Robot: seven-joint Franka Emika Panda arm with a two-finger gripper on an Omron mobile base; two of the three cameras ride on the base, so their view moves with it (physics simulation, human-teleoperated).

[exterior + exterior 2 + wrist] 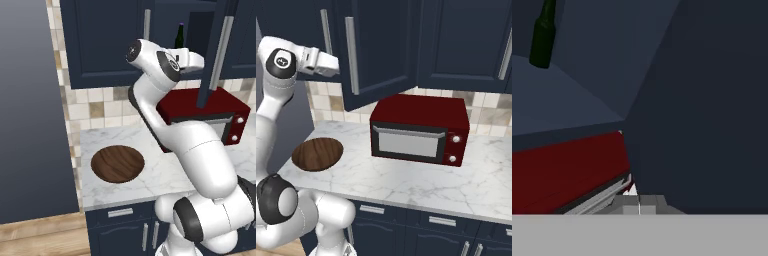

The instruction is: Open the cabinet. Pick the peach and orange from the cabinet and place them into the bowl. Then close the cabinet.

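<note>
cabinet: the large dark navy wall cabinet (105, 45) has its right door (383, 50) swung open, the left shut.
fingers: the two-finger gripper (639, 204) is pressed together, holding nothing, at the open door's inner face.
fruit: not visible; a dark green bottle (543, 37) stands on the shelf up and left of the fingers.
bowl: the wide brown wooden bowl (117, 163) is empty, below left on the counter.

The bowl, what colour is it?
Dark brown wood grain; the bowl shows best in the left base view.
</note>
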